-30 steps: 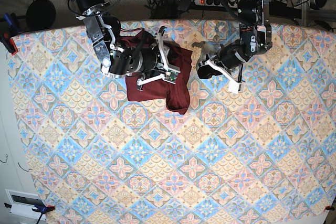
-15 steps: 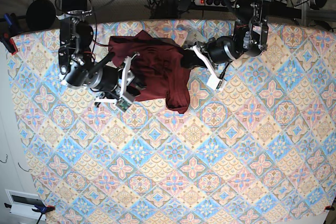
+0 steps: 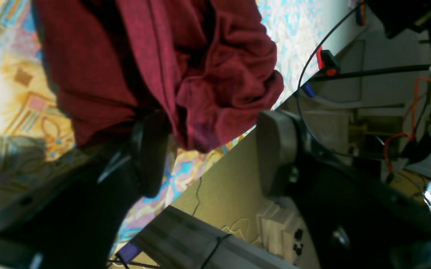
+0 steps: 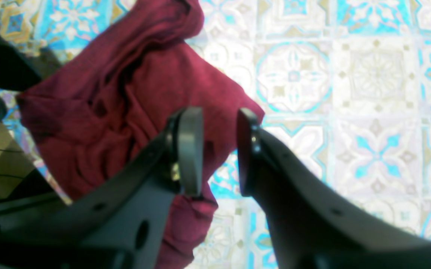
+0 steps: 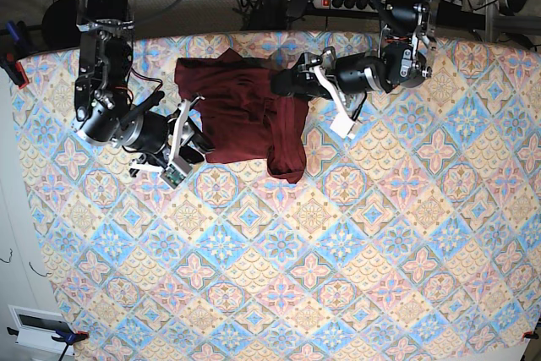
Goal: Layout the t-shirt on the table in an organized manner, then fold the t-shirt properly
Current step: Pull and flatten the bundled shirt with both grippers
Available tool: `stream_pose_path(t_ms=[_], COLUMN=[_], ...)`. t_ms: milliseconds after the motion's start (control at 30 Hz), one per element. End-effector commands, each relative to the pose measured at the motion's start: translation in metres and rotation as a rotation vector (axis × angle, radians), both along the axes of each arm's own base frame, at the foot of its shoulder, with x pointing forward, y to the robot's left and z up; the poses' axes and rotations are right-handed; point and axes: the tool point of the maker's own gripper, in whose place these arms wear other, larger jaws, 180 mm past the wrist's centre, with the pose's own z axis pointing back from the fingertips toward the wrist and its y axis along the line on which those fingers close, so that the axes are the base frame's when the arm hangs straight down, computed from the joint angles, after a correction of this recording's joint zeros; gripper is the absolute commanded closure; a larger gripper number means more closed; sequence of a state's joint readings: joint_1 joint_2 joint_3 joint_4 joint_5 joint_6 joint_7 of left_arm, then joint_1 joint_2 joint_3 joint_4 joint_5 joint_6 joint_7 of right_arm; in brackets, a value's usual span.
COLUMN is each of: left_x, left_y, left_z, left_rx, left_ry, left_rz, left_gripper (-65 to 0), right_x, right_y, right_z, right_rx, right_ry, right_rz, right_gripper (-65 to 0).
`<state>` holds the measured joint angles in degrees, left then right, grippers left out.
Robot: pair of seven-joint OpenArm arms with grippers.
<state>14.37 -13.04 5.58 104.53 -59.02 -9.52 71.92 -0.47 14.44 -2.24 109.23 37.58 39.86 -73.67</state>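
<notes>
The dark maroon t-shirt (image 5: 245, 112) lies bunched near the table's far edge, with one part trailing toward the front (image 5: 287, 158). My left gripper (image 5: 294, 82) is at its upper right edge. In the left wrist view the left gripper (image 3: 213, 129) is open with jaws wide apart, and a hanging fold of the shirt (image 3: 200, 74) dips between them, close to the dark finger (image 3: 148, 157). My right gripper (image 5: 182, 143) sits just left of the shirt. In the right wrist view the right gripper (image 4: 219, 149) is narrowly open and empty above the shirt (image 4: 99, 123). The patterned table (image 5: 338, 251) spreads around them.
The table's far edge (image 5: 473, 40) runs just behind both arms, with a power strip (image 5: 338, 2) and cables beyond it. Clamps (image 5: 13, 61) grip the left edge. A white box (image 5: 38, 327) stands off the front left corner.
My right arm has pulled off the shirt to its left side. My left gripper has moved left onto the shirt's upper right edge. The shirt now lies spread wider.
</notes>
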Motion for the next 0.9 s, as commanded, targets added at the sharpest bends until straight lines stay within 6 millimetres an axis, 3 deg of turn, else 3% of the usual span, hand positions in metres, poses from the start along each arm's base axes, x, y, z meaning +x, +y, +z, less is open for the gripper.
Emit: stream_pose_path(t_ms=[0, 100, 167, 333, 467, 633, 767, 867], left_x=[0.002, 0.001, 0.001, 0.008, 0.017, 0.014, 0.015, 0.015], left_y=[-0.003, -0.018, -0.027, -0.029, -0.005, 0.023, 0.044, 0.05], left_z=[-0.002, -0.017, -0.02, -0.016, -0.012, -0.003, -0.007, -0.016], left_rx=[-0.015, -0.014, -0.013, -0.012, 0.015, 0.074, 0.119, 0.127], left_ry=[0.007, 0.054, 0.062, 0.039, 0.018, -0.031, -0.029, -0.001], left_rz=[-0.007, -0.066, -0.102, -0.11, -0.063, -0.049, -0.017, 0.002], left_gripper=[-35.7, -32.7, -27.1, 0.0, 0.0, 0.0, 0.0, 0.0], right_x=[0.007, 0.007, 0.007, 0.008, 0.008, 0.006, 0.006, 0.0], right_y=[0.002, 0.002, 0.002, 0.001, 0.001, 0.003, 0.005, 0.018], right_z=[0.014, 0.013, 0.013, 0.013, 0.013, 0.012, 0.011, 0.007], right_rx=[0.021, 0.021, 0.021, 0.021, 0.021, 0.021, 0.023, 0.025], right_ry=[-0.048, -0.046, -0.046, -0.047, -0.047, -0.042, -0.039, -0.026], right_rz=[0.007, 0.007, 0.007, 0.004, 0.004, 0.012, 0.016, 0.06], right_gripper=[-14.9, -14.9, -14.9, -14.9, -14.9, -14.9, -14.9, -14.9])
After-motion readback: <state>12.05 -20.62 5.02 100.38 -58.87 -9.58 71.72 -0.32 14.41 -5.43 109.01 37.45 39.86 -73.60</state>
